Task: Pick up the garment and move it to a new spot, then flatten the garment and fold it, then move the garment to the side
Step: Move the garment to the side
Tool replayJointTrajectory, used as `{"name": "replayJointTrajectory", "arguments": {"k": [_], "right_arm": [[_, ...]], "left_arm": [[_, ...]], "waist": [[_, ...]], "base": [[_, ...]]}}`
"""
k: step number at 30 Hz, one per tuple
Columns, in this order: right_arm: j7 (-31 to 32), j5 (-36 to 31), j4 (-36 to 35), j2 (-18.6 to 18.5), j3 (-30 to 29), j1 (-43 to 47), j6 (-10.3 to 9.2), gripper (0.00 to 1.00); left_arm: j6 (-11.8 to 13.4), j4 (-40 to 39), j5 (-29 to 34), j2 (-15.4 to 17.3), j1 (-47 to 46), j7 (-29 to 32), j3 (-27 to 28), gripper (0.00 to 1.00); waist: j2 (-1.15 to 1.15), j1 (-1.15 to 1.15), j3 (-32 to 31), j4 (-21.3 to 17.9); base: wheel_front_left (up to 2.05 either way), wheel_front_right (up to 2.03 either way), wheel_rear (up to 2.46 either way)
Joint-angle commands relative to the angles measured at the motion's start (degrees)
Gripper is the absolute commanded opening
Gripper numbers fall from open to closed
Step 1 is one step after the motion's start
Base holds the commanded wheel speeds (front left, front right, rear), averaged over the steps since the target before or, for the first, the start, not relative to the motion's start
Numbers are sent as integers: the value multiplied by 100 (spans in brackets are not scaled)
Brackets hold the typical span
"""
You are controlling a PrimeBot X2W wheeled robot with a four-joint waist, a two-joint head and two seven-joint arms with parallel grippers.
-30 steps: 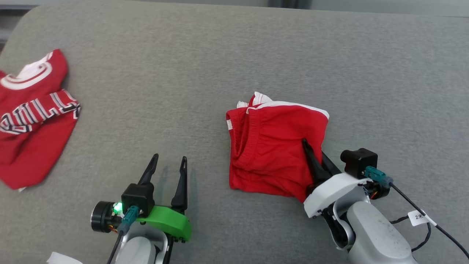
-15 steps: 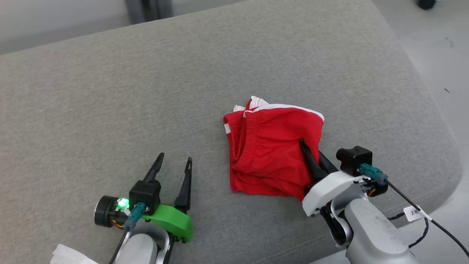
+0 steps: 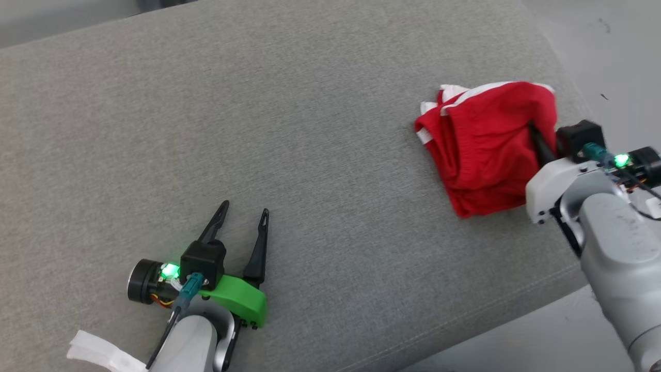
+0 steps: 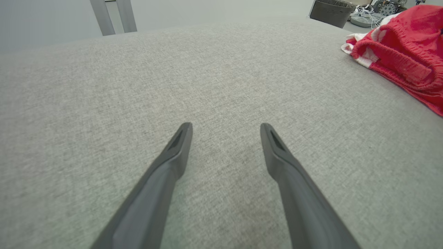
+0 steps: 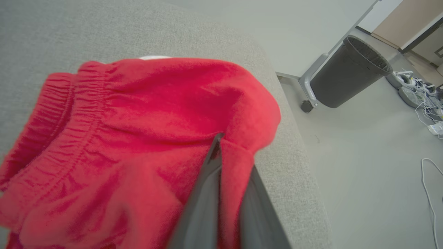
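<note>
Two grippers are ours to tell of over the grey cushion. We clamp our right gripper tight on a fold of the red garment, which sits bunched at the cushion's right edge, toward its far corner, with white trim showing along its far side. We hold our left gripper low over the cushion's near part, fingers spread wide with nothing between them, well apart from the garment.
</note>
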Motion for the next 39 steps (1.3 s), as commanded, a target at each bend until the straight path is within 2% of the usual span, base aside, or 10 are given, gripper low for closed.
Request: {"name": "replayJointTrajectory", "arguments": {"k": [1,10,11,12,17,20,25,27,33,39], "right_arm": [[-1,-131,140,-109,-96,-172,-10,0],[2,-854,772,-818,-1379,-718,-10,2],[50,-974,847,-878,-1566,-718,-10,55],[82,-1085,884,-945,-1792,-734,-10,100],[29,-1801,543,-776,-2965,-684,-10,100],[-14,-1985,-81,-246,-3307,-678,-10,100],[-3,-1405,-1526,718,-3094,-103,-10,100],[-5,-1115,-1984,918,-2838,147,-10,100],[-5,-426,-2958,1200,-2246,1284,-10,100],[-6,89,-3172,1249,-1908,2226,-10,100]], "left_arm": [[-22,-14,52,40,-87,1,16,100],[-47,-88,109,38,-30,5,69,100],[-45,-77,104,38,-26,6,67,100],[-31,-82,79,39,-28,7,75,100],[26,-149,-28,44,-61,7,68,100],[124,-226,-77,43,-41,6,151,100],[245,-320,-193,34,73,5,235,100],[276,-332,-204,34,132,5,266,100],[431,-397,-338,33,340,4,435,100],[498,-368,-265,32,658,4,596,100]], "waist": [[0,0,264,463],[0,0,454,992],[0,0,450,1026],[0,0,448,1055],[0,0,395,1154],[0,0,317,1176],[0,0,83,1306],[0,0,-27,1388],[0,0,-405,1698],[0,0,-864,1955]], "base": [[0,0,0],[0,0,0],[0,0,0],[0,0,0],[0,0,0],[0,0,0],[0,0,0],[0,0,0],[0,0,0],[0,0,0]]}}
